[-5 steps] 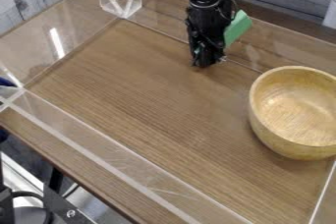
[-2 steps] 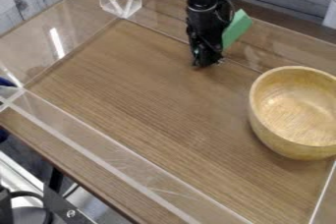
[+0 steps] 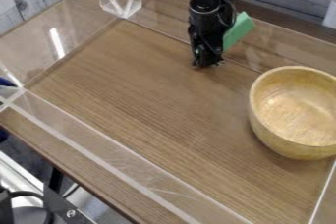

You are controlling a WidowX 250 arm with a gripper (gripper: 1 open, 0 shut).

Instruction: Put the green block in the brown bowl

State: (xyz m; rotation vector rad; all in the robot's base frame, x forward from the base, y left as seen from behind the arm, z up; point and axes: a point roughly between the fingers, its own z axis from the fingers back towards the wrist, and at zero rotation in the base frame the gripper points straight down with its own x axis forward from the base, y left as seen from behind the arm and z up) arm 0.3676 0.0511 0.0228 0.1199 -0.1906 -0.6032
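The green block [image 3: 237, 28] lies tilted near the back edge of the wooden table [image 3: 144, 100], just beside the gripper [image 3: 203, 59]. The gripper points down at the tabletop, jaws closed on nothing. The brown bowl [image 3: 300, 111] sits apart by the right edge.

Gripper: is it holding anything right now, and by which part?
Cannot be told. The gripper is shut, tips down at the table; the green block sits beside its upper body, apparently outside the fingertips.

No readable text, labels, brands or numbers anywhere.
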